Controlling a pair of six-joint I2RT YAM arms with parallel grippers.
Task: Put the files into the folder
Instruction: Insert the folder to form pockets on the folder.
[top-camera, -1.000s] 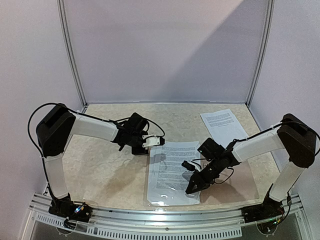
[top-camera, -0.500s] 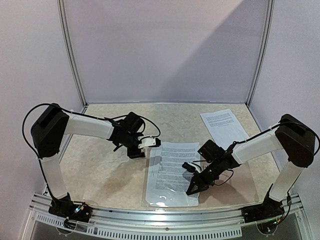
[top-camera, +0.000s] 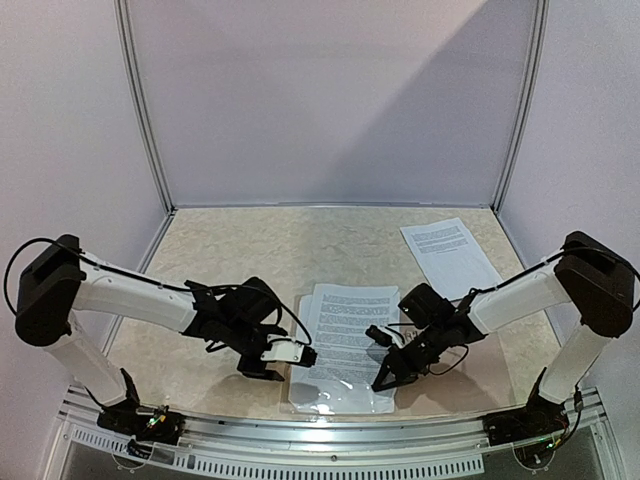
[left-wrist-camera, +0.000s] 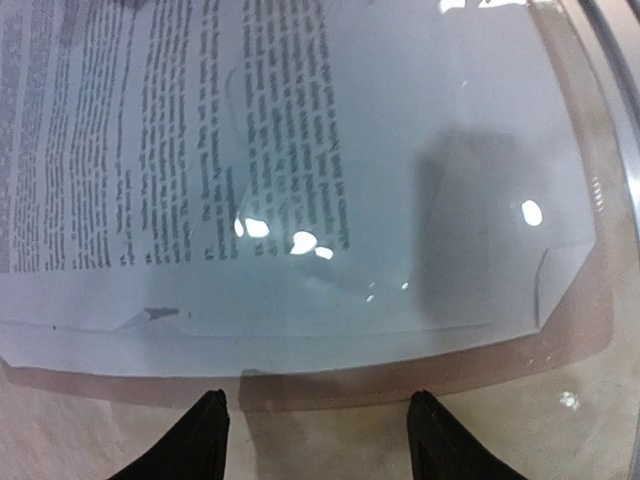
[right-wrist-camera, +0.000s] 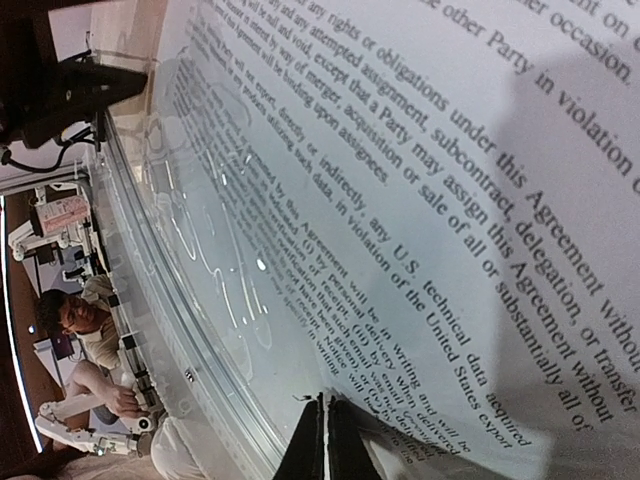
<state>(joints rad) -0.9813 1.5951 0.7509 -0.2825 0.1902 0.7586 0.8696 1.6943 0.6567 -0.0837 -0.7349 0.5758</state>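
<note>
The files (top-camera: 345, 335) lie low in the middle of the overhead frame, a stack of printed sheets under a glossy clear sleeve (left-wrist-camera: 480, 250) on the open tan folder (top-camera: 472, 386), which spreads toward the lower right. A separate printed sheet (top-camera: 448, 255) rests on the tabletop (top-camera: 240, 250) at the upper right, well apart from the stack. The left claw (left-wrist-camera: 318, 438) sits at the lower left corner of the stack, its two fingers spread apart over bare tabletop just beside the folder's edge and gripping nothing. The right claw (right-wrist-camera: 325, 442) is low at the stack's lower right edge, fingers pressed together at the border of the printed page. I cannot tell whether they pinch paper or sleeve.
</note>
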